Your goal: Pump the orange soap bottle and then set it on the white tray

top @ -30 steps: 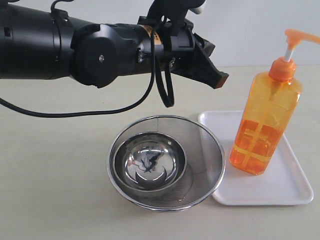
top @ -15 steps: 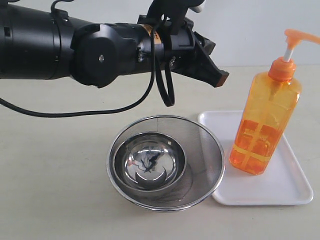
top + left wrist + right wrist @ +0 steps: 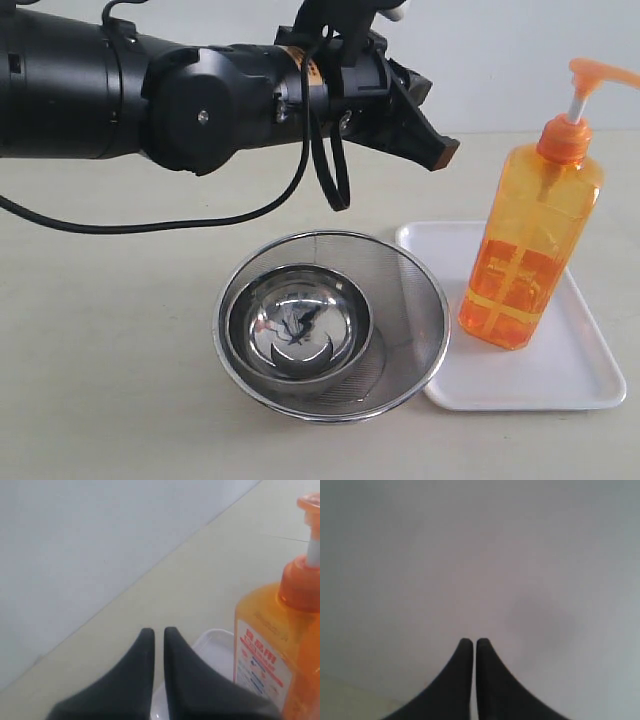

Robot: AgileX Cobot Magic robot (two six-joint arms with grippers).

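While the bottle [image 3: 530, 250] stands upright on the tray [image 3: 570, 372], left claw [image 3: 159, 630] and right claw [image 3: 472, 641] are clenched, empty.

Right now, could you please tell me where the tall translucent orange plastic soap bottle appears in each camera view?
Exterior view: the orange soap bottle stands upright at the right, on the flat rectangular plastic white tray.
Left wrist view: cropped by the right edge, past the shut left gripper.
Right wrist view: not in it; only the shut right gripper against a plain grey surface.
Shared landmark: the white tray under the bottle, in the exterior and left wrist views.
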